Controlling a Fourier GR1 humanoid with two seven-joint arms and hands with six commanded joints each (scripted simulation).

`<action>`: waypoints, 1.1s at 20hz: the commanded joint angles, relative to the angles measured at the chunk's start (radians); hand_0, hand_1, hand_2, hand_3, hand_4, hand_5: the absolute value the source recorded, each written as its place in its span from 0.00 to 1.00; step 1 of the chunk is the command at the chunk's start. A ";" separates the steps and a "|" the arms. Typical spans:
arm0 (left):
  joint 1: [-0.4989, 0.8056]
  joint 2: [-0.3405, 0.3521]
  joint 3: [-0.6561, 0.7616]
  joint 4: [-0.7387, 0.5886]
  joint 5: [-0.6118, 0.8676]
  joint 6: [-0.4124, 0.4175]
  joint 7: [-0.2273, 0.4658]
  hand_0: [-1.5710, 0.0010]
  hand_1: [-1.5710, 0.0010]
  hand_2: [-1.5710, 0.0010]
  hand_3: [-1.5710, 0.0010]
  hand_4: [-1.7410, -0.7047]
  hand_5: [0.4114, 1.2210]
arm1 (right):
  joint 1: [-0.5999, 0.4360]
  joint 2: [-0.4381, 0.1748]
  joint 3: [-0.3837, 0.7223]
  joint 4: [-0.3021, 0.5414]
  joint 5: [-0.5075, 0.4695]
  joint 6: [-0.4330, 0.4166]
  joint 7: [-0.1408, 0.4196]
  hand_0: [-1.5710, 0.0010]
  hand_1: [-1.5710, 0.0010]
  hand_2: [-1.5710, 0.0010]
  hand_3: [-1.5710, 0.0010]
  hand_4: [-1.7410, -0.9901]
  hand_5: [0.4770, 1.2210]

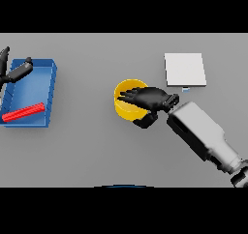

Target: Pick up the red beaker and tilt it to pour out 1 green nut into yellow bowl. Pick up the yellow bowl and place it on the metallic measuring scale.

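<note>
No writing or brand readable anywhere; only a small bluish mark just below the metallic measuring scale (185, 69), too small to read.

Right hand (149, 98) reaching in from the lower right on its white and grey arm, lying over the right part of the yellow bowl (126, 106). Fingers stretching across the bowl's opening, thumb curling down against the outer wall on the near right side, not yet pinching the rim between them. Bowl sitting near the middle of the grey counter (97, 151), left of the scale and apart from it. Inside of the bowl mostly covered by the hand; not possible to tell whether a green nut is lying there.

Scale resting flat as a pale square at the upper right, just beyond the right wrist.

Left hand (14, 72) showing at the far left edge, partly cut off by the frame, hovering over the upper left corner of a blue tray (51, 83). Fingers looking spread and fairly straight, holding nothing.

Red beaker (23, 113) lying on its side in the near part of the tray, appearing as a long red bar; its opening hard to make out.
</note>
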 commanded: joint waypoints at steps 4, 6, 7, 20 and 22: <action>-0.006 0.007 0.002 -0.014 0.002 -0.002 0.007 1.00 1.00 1.00 1.00 0.92 0.39 | -0.012 0.016 0.020 0.025 0.020 0.006 0.023 0.94 0.93 0.91 0.90 0.50 0.46; -0.002 0.015 0.007 -0.010 0.005 -0.006 -0.002 1.00 1.00 1.00 1.00 0.91 0.38 | -0.009 0.006 0.030 0.017 0.025 0.013 0.003 0.68 0.72 0.75 0.77 0.42 0.66; 0.000 0.011 0.009 -0.012 0.010 -0.005 0.003 1.00 1.00 1.00 1.00 0.91 0.39 | -0.004 0.000 0.029 0.010 0.019 0.023 0.003 0.54 0.58 0.60 0.70 0.34 0.72; 0.017 0.023 0.009 -0.046 0.012 0.012 0.012 1.00 1.00 1.00 1.00 0.91 0.39 | -0.010 -0.050 0.007 -0.082 -0.048 0.125 0.034 0.03 0.03 0.06 0.24 0.02 0.98; 0.013 0.022 0.007 -0.044 0.009 0.010 0.015 1.00 1.00 1.00 1.00 0.91 0.39 | -0.011 -0.078 -0.013 -0.127 -0.066 0.144 0.049 0.02 0.02 0.06 0.19 0.01 0.99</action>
